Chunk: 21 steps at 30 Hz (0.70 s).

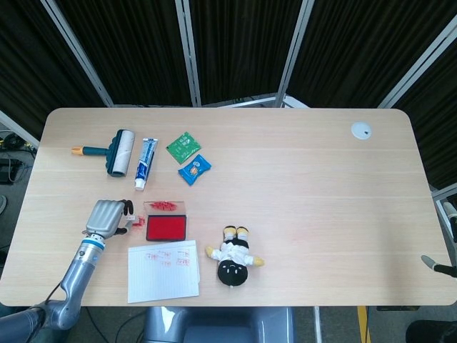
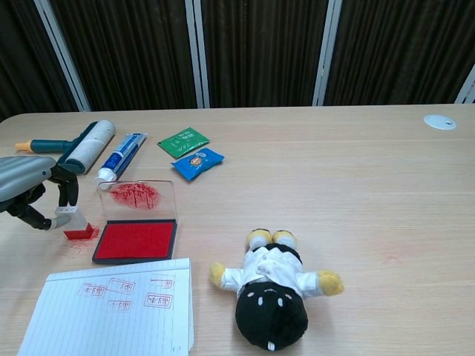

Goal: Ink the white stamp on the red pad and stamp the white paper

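One small white block stamp [image 2: 75,221] with a red inked base stands on the table just left of the one open red ink pad [image 2: 136,240] — the left hand [image 2: 33,193] pinches it between thumb and fingers. One lined white paper sheet [image 2: 111,317] carries five red imprints.

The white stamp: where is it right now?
The white stamp stands on the table just left of the red pad, at the chest view's left edge, between the left hand's fingers.

Wooden table [image 1: 300,193] (dark curtains [image 1: 235,43] behind)
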### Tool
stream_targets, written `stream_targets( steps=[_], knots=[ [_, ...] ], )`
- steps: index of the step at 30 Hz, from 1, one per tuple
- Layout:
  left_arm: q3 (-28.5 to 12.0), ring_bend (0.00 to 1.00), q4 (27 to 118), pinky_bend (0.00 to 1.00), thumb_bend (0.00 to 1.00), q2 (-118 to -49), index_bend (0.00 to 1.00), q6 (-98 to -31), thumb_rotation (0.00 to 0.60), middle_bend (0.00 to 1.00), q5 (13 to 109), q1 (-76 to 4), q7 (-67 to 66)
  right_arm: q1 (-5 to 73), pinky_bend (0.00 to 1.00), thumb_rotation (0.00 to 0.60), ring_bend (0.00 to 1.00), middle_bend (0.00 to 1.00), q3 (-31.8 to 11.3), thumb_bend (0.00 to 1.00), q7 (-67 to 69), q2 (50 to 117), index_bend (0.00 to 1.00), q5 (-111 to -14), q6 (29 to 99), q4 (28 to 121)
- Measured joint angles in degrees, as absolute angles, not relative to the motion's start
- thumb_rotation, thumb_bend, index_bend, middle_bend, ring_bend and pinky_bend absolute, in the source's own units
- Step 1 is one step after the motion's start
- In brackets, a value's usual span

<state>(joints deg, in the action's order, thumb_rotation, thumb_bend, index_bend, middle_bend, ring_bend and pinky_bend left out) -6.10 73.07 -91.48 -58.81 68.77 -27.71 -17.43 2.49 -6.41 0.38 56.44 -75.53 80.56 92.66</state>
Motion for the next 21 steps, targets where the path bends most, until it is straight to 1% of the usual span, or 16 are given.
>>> stream_targets(
  steps=[4,8,17,21],
  knots=[
    [-6.1,0.86,73.0,0.86,0.28,-91.6,0.49,-58.5,0.6,0.5,68.4,-27.9,-18.0,2.6,0.0,0.6,0.0,0.0,-6.4,0.0,0.3,56.5,0.0,-75.3,80.3,92.6],
    [-6.1,0.86,73.1,0.86,0.31,-91.7,0.51,-58.5,0.6,0.52,68.0,-28.1,-18.3,2.6,0.0,0.6,0.0,0.0,-6.5,0.0,0.4,56.6,0.0,-75.1,80.2,92.4],
    [-6.1,0.86,73.6,0.86,0.36,-91.6,0.53,-58.2,0.6,0.53,67.4,-28.2,-18.8,2.6,0.0,0.6,0.0,0.0,-6.5,0.0,0.8,56.5,0.0,-74.9,80.0,92.2],
    [-6.1,0.86,74.4,0.86,0.36,-91.1,0.54,-58.4,0.6,0.54,67.4,-28.3,-18.8,2.6,0.0,0.6,0.0,0.0,-6.5,0.0,0.7,56.5,0.0,-74.9,80.0,92.2]
  ],
)
